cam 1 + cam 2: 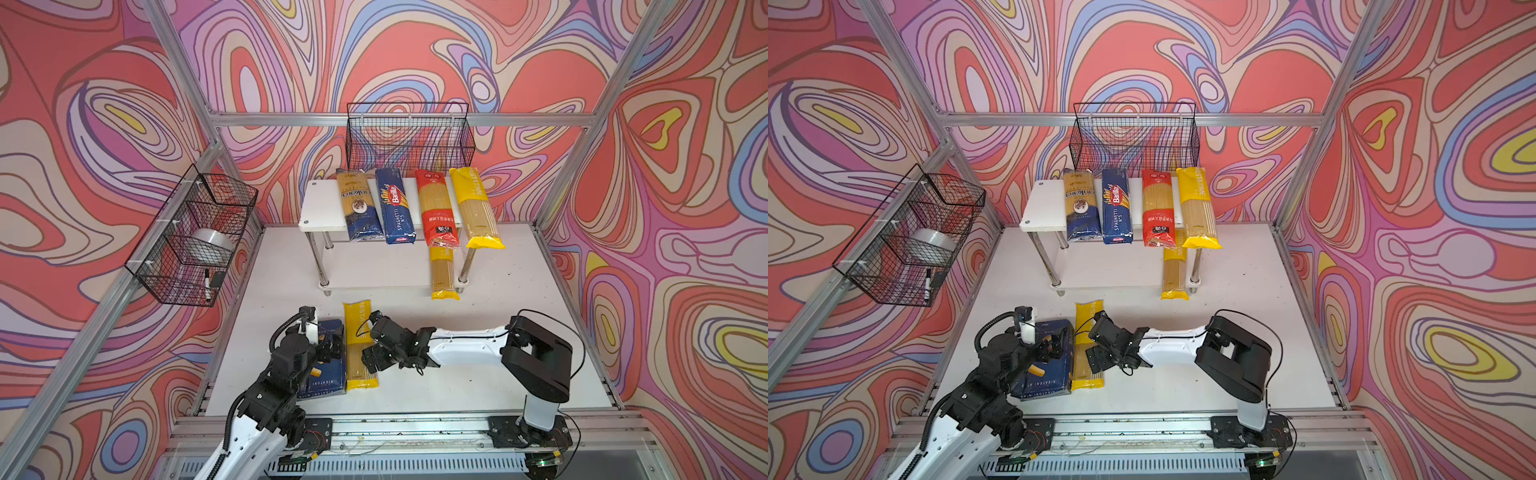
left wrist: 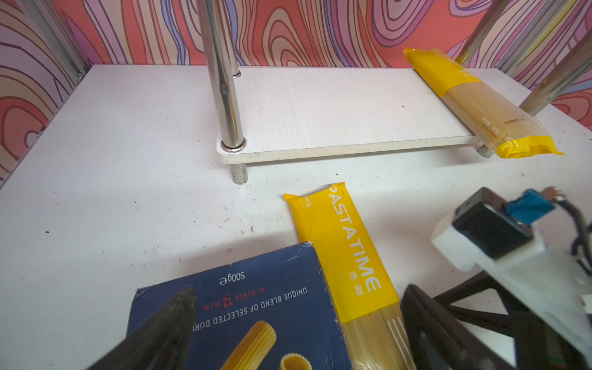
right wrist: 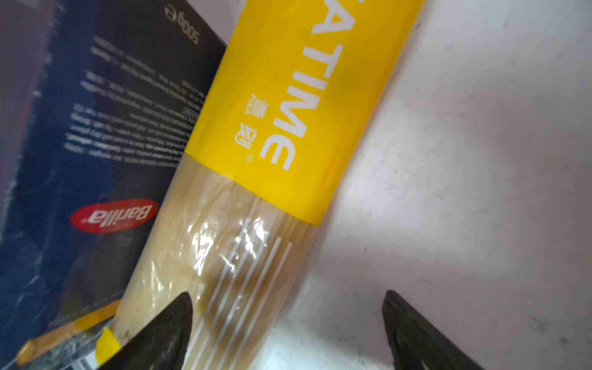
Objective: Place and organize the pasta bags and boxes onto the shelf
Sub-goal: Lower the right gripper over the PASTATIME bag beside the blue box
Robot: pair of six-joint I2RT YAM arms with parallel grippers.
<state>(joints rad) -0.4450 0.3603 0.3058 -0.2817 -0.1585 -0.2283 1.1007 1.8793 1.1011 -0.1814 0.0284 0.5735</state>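
Packets line the upper board of the white shelf (image 1: 322, 205) side by side, all overhanging its front edge: a dark blue bag (image 1: 359, 208), the long Barilla spaghetti carton (image 1: 395, 208), a red bag (image 1: 436, 212) and a yellow bag (image 1: 476, 208). A second yellow bag (image 1: 442, 274) lies on the lower board at its right end, its tip past the front edge. On the table (image 1: 478, 332) in front of the shelf, the wide rigatoni carton (image 1: 330, 374) lies flat with a third yellow bag (image 1: 360, 365) touching its right side. The left gripper (image 2: 298, 298) hangs over these two with its jaws spread wide, gripping nothing. The right gripper (image 3: 288, 294) reaches in from the right, jaws also wide apart and empty, one finger (image 3: 160, 333) over the bag's clear part, its partner over bare table.
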